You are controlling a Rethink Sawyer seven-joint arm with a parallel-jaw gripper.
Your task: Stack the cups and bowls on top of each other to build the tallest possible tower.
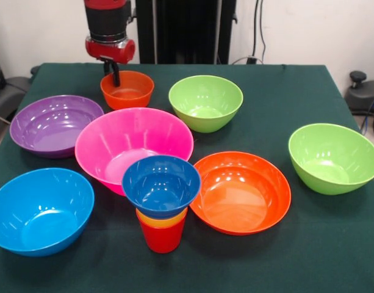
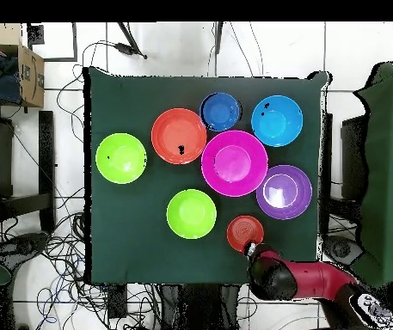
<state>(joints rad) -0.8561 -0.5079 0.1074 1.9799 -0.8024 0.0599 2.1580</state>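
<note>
Front view shows the gripper (image 1: 115, 78) hanging from the red and black arm (image 1: 108, 27) at the far side of the green table (image 1: 333, 244), its dark tip dipping at the far-left rim of the small orange-red bowl (image 1: 128, 90). Whether the tip grips that rim or only touches it cannot be told, but its fingers are closed or nearly so.

To the right of that bowl sits a lime green bowl (image 1: 205, 102), and a second lime green bowl (image 1: 334, 157) rests near the table's right edge. The purple bowl (image 1: 54, 125) lies to the left, just beside the large pink bowl (image 1: 133, 146) in the middle. The light blue bowl (image 1: 40, 209) sits at the near left, and the large orange-red bowl (image 1: 241, 191) at the near right of centre.

The tower (image 1: 161, 204) stands near the front edge, well apart from the gripper, with the pink bowl between them: a red cup (image 1: 161, 237) lowest, an orange cup's rim (image 1: 161, 218) showing above it, and the small blue bowl (image 1: 161, 185) seated on top. It touches or nearly touches the pink bowl behind it.

From overhead, the gripper (image 2: 251, 249) meets the small orange-red bowl (image 2: 245, 233) at its edge nearest the robot, while the blue bowl (image 2: 220, 111) of the tower sits at the opposite side of the table.
</note>
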